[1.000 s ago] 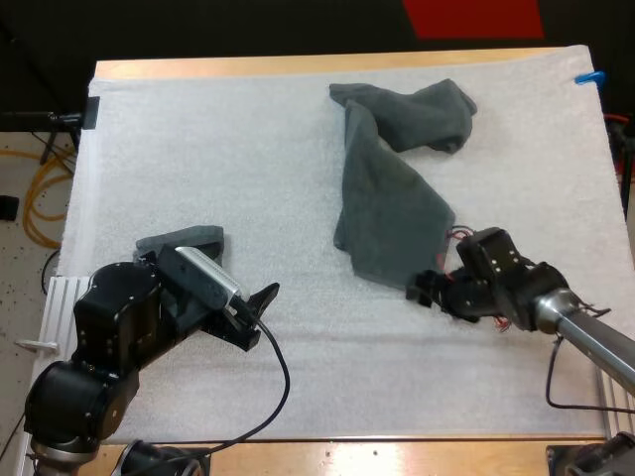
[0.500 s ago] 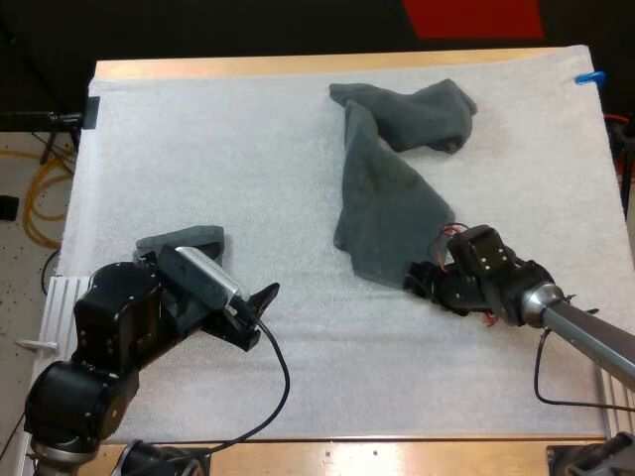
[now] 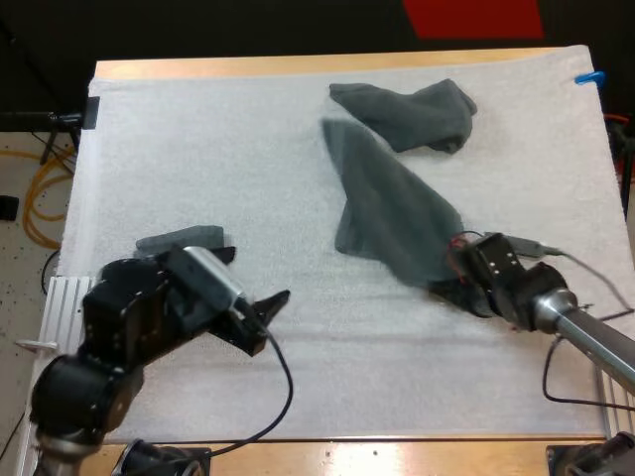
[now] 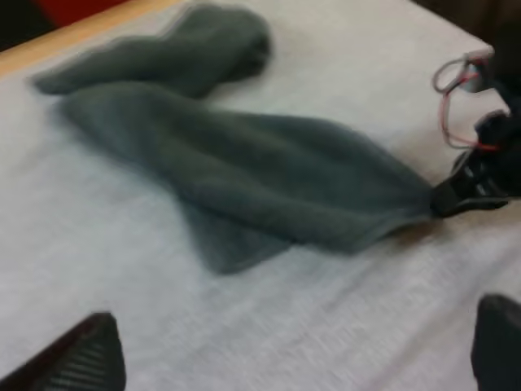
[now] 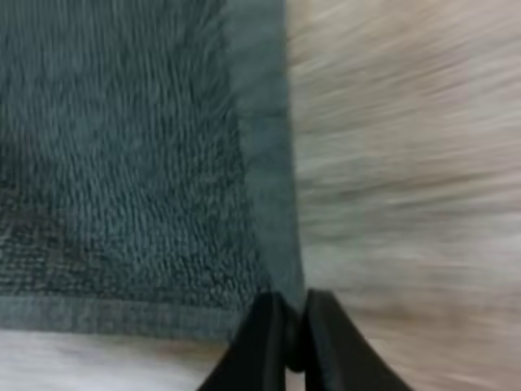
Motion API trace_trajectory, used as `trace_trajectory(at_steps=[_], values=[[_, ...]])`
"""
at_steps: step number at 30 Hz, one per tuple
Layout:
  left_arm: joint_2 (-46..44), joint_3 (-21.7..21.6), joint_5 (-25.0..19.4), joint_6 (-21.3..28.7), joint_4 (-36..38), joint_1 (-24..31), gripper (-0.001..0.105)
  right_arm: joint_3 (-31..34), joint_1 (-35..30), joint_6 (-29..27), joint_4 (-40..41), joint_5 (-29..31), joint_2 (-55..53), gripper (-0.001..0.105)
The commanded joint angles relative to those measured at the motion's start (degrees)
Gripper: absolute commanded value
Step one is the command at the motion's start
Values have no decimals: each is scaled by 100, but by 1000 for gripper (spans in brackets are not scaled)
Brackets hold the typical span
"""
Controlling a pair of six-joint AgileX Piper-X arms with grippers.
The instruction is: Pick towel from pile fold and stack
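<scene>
Right jaws pinch a corner of the spread towel, hiding its tip. Left jaws stand wide apart, empty. My left arm half hides a folded towel.

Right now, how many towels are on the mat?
3: a crumpled towel at the far side; a spread towel pinched at its corner by the right tool; a folded towel beside the left arm, partly hidden, maybe stacked.
</scene>
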Motion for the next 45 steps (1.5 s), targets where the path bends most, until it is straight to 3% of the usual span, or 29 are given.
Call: trace_trajectory(at_steps=[1,3,6,14,16,18,21,28,33,39,45], values=[[112,-31,83,-59,0,-79,83,-10,-21,-240,426,413,-146,0],[464,-31,82,-58,-46,-384,83,-10,-21,-489,854,987,-450,0],[1000,-31,23,-106,-314,-747,83,-10,-21,-625,1056,1347,-785,0],[2879,-31,-643,-183,-1578,-1253,83,-10,-21,-665,981,1375,-1141,0],[3347,-32,-730,-182,-1784,-1283,80,-10,-21,-665,1001,1375,-1141,0],[3886,-132,-864,-159,-1912,-1288,70,-10,-21,-665,1010,1375,-1141,0],[4523,-427,-879,-78,-1911,-1288,58,-10,-21,-665,1047,1375,-1141,0],[5501,-1410,-1446,221,-1704,-1288,57,-10,-21,-665,1050,1335,-1141,0],[6193,-2180,-1583,531,-863,-1325,57,-10,-21,-665,1050,1335,-1141,0],[6774,-2502,-2020,672,-495,-1400,57,-10,-21,-682,1050,1335,-1141,0],[7051,-2563,-2049,672,-436,-1458,57,-10,-21,-707,1050,1335,-1141,0]])
